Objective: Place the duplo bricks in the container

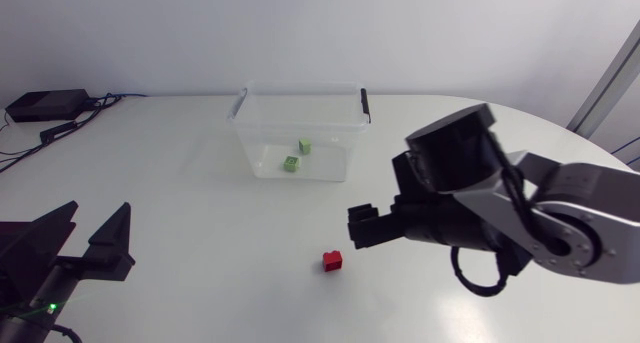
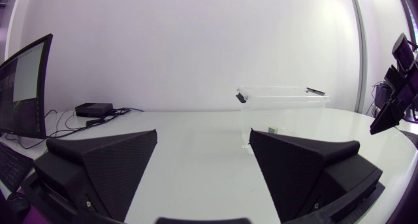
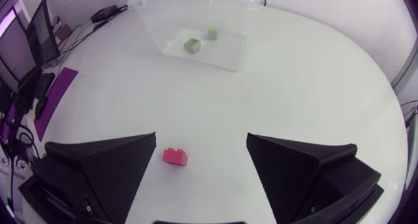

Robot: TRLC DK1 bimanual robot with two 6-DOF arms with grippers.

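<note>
Right claw [image 3: 201, 139] spread wide above red brick [image 3: 175, 157], container [image 3: 238, 48] ahead

bin [image 1: 262, 133]: clear glossy plastic. bricks [image 1: 333, 260]: smooth plastic. tabletop [image 1: 200, 213]: smooth white, slight sheen. fingers [image 3: 104, 168]: matte, textured.

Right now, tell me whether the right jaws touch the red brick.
Apart. The right wrist view shows the red brick lying between the open right jaws, with bare table on both sides of it.
</note>
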